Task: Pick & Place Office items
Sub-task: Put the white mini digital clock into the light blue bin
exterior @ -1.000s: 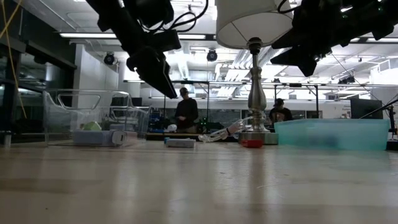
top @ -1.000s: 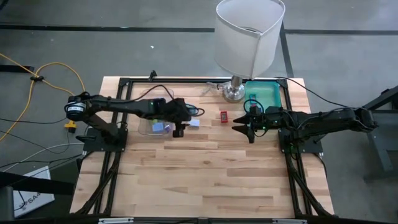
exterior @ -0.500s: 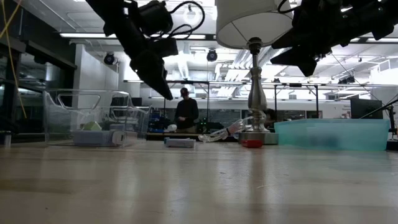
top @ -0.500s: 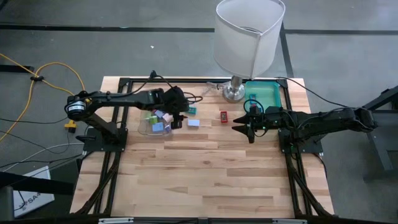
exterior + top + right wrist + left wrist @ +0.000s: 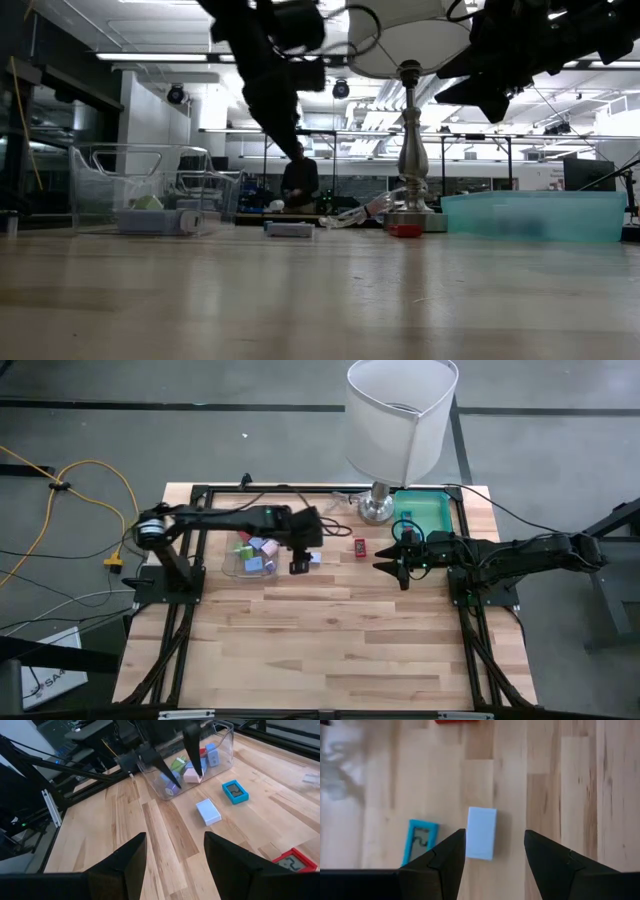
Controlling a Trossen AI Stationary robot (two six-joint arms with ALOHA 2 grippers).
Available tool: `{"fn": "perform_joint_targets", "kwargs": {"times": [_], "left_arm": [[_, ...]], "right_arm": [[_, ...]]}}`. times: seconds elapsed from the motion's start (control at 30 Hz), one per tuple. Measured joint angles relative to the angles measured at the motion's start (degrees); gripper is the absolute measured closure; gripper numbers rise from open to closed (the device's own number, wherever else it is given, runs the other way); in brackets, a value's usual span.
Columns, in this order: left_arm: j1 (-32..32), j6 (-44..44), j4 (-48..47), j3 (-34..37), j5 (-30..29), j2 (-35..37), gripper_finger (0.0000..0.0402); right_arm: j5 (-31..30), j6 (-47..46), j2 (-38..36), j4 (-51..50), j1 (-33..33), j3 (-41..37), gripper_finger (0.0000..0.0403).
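A light blue block (image 5: 481, 832) lies flat on the wooden table, with a teal item (image 5: 422, 840) beside it and a red item (image 5: 359, 546) farther right. My left gripper (image 5: 495, 855) hangs open above the block (image 5: 314, 557), pointing steeply down, with nothing between its fingers. In the low view it (image 5: 297, 150) is well clear of the block (image 5: 289, 229). A clear bin (image 5: 248, 556) to its left holds several small coloured items. My right gripper (image 5: 385, 568) waits open in the air right of the red item.
A big white-shaded lamp (image 5: 400, 420) stands with its metal base (image 5: 377, 510) at the far edge. Next to it on the right is a green tray (image 5: 428, 512). The near half of the table (image 5: 330, 650) is bare wood. People stand in the room behind.
My left gripper has swung from over the clear bin toward the table's right and now hangs above the light blue block, still open. The bin's items, hidden under the arm a second ago, show again. The right arm has kept still.
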State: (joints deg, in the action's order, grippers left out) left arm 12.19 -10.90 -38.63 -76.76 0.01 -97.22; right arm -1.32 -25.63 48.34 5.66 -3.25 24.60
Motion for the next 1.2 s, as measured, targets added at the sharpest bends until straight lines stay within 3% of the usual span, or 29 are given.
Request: {"fn": "perform_joint_targets", "kwargs": {"times": [0.2,0.7,1.03,1.2], "left_arm": [[1.0,-4.2,-3.4,-3.7,1.0,-6.1,0.0209],[2.3,-5.2,-3.8,-3.7,3.2,-7.6,0.0207],[2.3,-5.0,-4.1,-3.6,5.6,-9.8,0.0131],[2.3,-4.7,-4.2,-3.7,4.3,-11.1,0.0121]], "right_arm": [[0.0,0.0,0.0,0.1,0.0,0.0,0.0218],[0.0,0.0,0.0,0.1,0.0,0.0,0.0218],[0.0,0.0,0.0,0.2,0.0,0.0,0.0218],[0.0,0.0,0.0,0.1,0.0,0.0,0.0218]]}}
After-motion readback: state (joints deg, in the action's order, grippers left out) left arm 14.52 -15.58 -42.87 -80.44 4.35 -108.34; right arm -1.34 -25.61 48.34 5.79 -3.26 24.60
